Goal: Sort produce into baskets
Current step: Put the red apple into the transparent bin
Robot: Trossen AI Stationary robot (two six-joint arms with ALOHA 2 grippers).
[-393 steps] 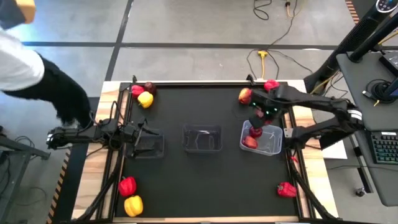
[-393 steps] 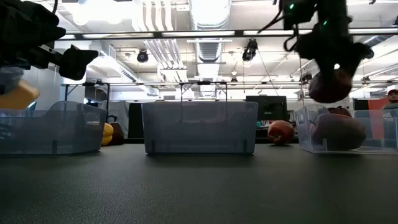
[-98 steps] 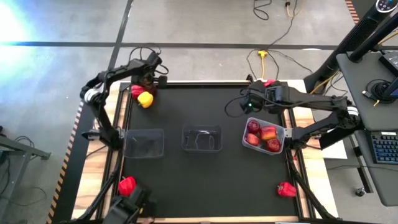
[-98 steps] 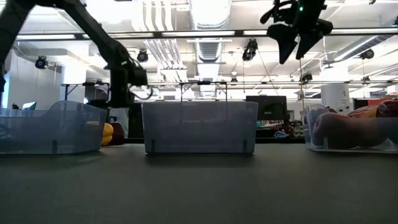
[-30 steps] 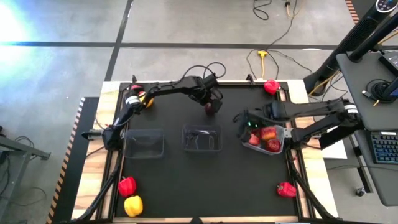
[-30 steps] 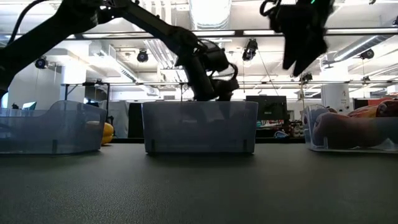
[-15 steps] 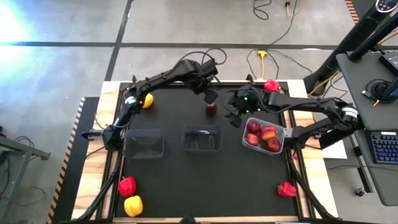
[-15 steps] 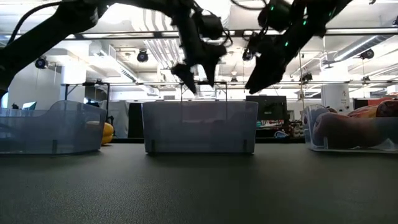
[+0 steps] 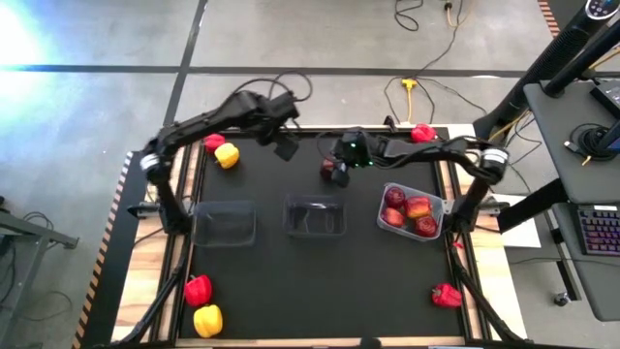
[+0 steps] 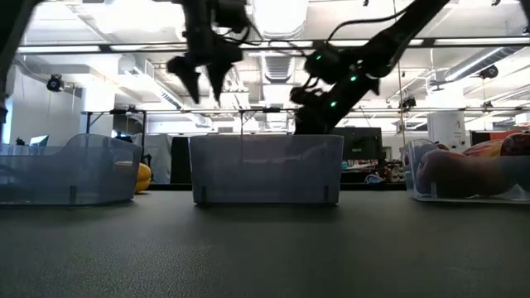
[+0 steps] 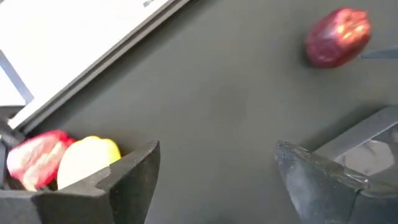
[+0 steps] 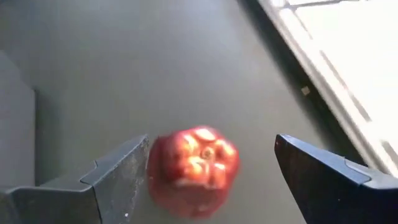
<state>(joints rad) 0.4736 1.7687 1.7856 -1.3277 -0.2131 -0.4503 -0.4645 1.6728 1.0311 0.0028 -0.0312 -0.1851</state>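
A dark maroon apple (image 9: 328, 173) lies on the black mat just beyond the middle basket (image 9: 314, 215). My right gripper (image 9: 339, 167) is open, and its fingers stand on either side of this apple (image 12: 194, 168) in the right wrist view. My left gripper (image 9: 286, 147) is open and empty, raised over the far part of the mat, to the left of the apple (image 11: 337, 45). A red pepper (image 9: 214, 142) and a yellow pepper (image 9: 228, 155) lie at the far left. The right basket (image 9: 434, 206) holds several red fruits. The left basket (image 9: 225, 223) shows no fruit.
A red pepper (image 9: 199, 289) and a yellow pepper (image 9: 208, 320) lie at the near left. One red pepper (image 9: 447, 296) lies at the near right and another (image 9: 422, 133) at the far right corner. In the low view both grippers hang above the middle basket (image 10: 265, 170).
My left gripper has come away from the maroon apple, risen and gone toward the table's far left, leaving the apple on the mat beyond the middle basket. My right gripper has gone from the right basket toward the table's left, and its fingers now stand around the apple.
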